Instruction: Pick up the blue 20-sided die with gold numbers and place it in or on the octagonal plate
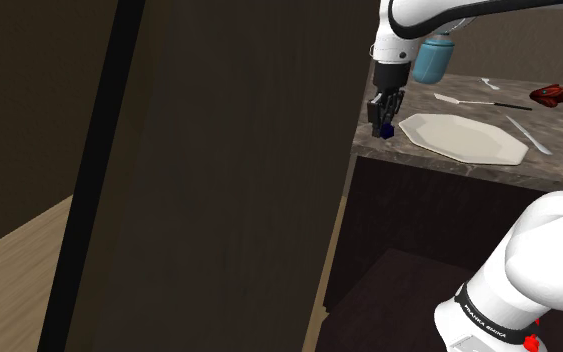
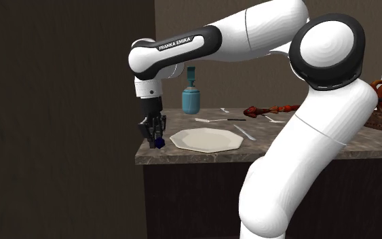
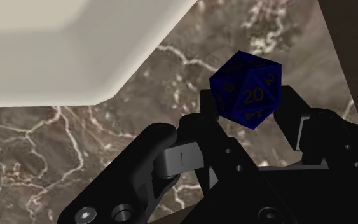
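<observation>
Between the black fingers (image 3: 293, 111) of the tool (image 3: 247, 107) sits the blue die (image 3: 246, 89), clasped from both sides, and the face turned toward the wrist camera reads "20" in gold. Other faces carry gold numbers too dim to read. Under it lies the dark, white-veined marble of the desk (image 3: 75, 146); I cannot tell whether the die touches that surface or hangs just above it. Just beside the tool, apart from the die, lies the pale octagonal plate (image 2: 206, 140), flat near the desk's front edge.

White lettering on the white arm (image 2: 250, 34) reads "FRANKA EMIKA" along the dark forearm sleeve. In the second exterior view the forearm runs almost level toward the left, then the wrist bends so that the tool points straight down at the desk's left corner. Behind the plate stands a blue bottle (image 2: 191, 98).
</observation>
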### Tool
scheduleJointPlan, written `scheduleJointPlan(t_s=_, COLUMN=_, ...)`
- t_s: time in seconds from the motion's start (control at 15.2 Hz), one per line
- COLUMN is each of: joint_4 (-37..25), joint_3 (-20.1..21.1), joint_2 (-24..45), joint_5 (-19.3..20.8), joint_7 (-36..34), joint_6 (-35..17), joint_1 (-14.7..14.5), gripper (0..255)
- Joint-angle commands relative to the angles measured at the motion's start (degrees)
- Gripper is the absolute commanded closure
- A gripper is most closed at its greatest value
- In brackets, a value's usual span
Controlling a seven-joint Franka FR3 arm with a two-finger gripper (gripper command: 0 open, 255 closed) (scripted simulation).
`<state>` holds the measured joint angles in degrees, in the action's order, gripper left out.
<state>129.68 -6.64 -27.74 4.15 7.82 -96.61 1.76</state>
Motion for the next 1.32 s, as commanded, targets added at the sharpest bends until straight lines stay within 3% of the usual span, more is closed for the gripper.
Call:
scheduleJointPlan(t_s=0.0, joint_4=-1.16, joint_3=0.03, joint_2=-0.05, joint_5=-0.02, joint_7=0.06, joint_6=1.21, joint_1=0.00, gripper=255)
scheduleJointPlan(t_s=0.92, joint_4=-13.24, joint_3=0.38, joint_2=1.44, joint_5=-0.37, joint_7=0.40, joint_6=11.79, joint_1=-0.19, gripper=255)
scheduleJointPlan(t_s=1.25, joint_4=-9.61, joint_3=-2.68, joint_2=-3.56, joint_5=2.10, joint_7=4.70, joint_6=12.88, joint_1=1.61, gripper=255)
